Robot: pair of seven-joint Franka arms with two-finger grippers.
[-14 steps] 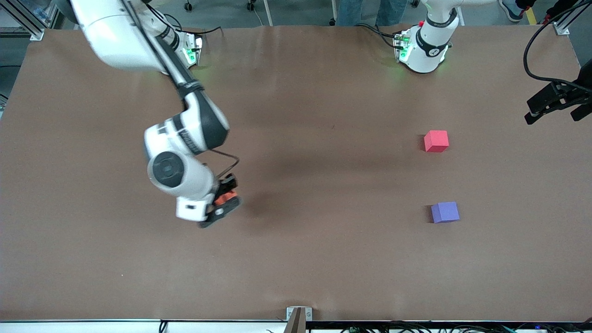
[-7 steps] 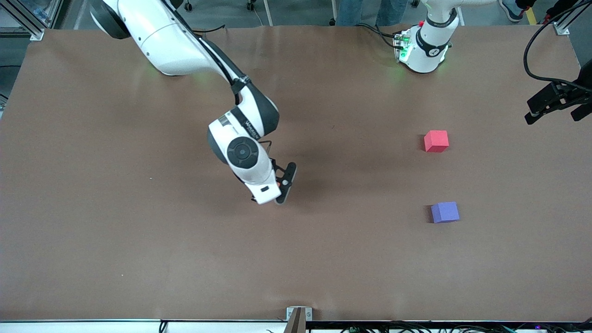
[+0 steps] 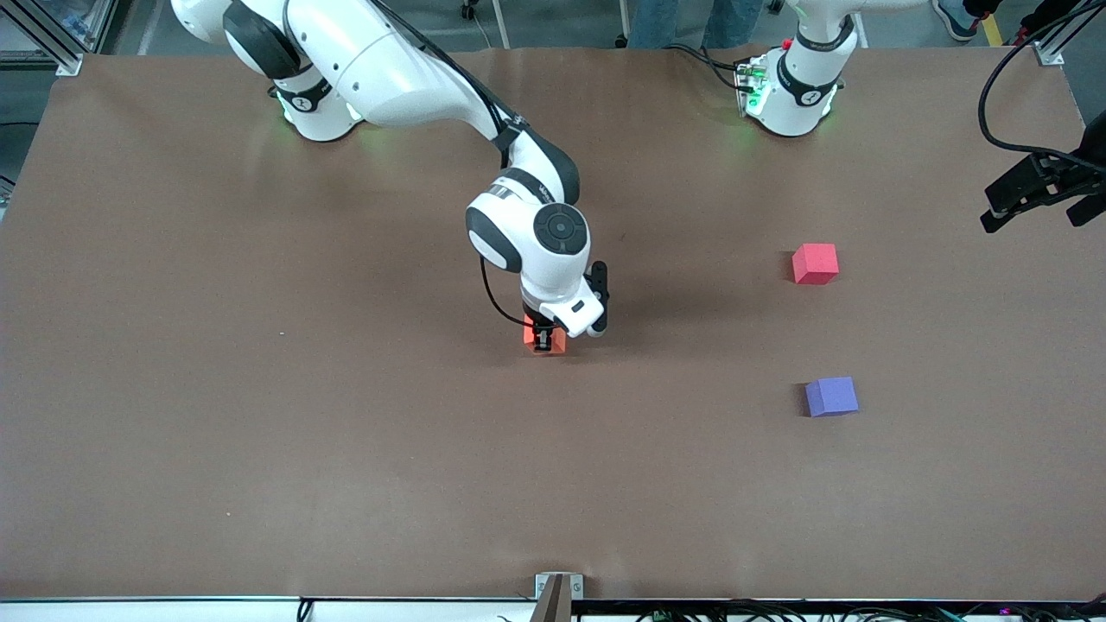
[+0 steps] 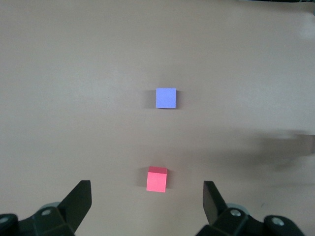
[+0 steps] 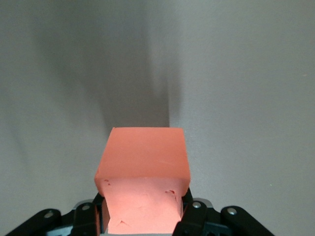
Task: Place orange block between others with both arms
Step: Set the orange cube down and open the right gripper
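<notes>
Orange block you find in the front view near the middle of the table, held by the right gripper a little above the table. The right arm reaches to it from its base. The red-pink cube and the purple cube stand toward the left arm's end of the table, well apart from the block, the purple one nearer to the camera. The left gripper waits at that end, beside the table edge. The table is covered in plain brown; at the top you see grey floor and the legs of a person.

From the left wrist view you get what the front view does not give: the left gripper has its fingers wide apart with nothing between them, and both cubes, red-pink and purple, lie under it.

From the right wrist view you see the grip closely: the right gripper is clamped on the orange block, whose shadow falls on the table under it.
</notes>
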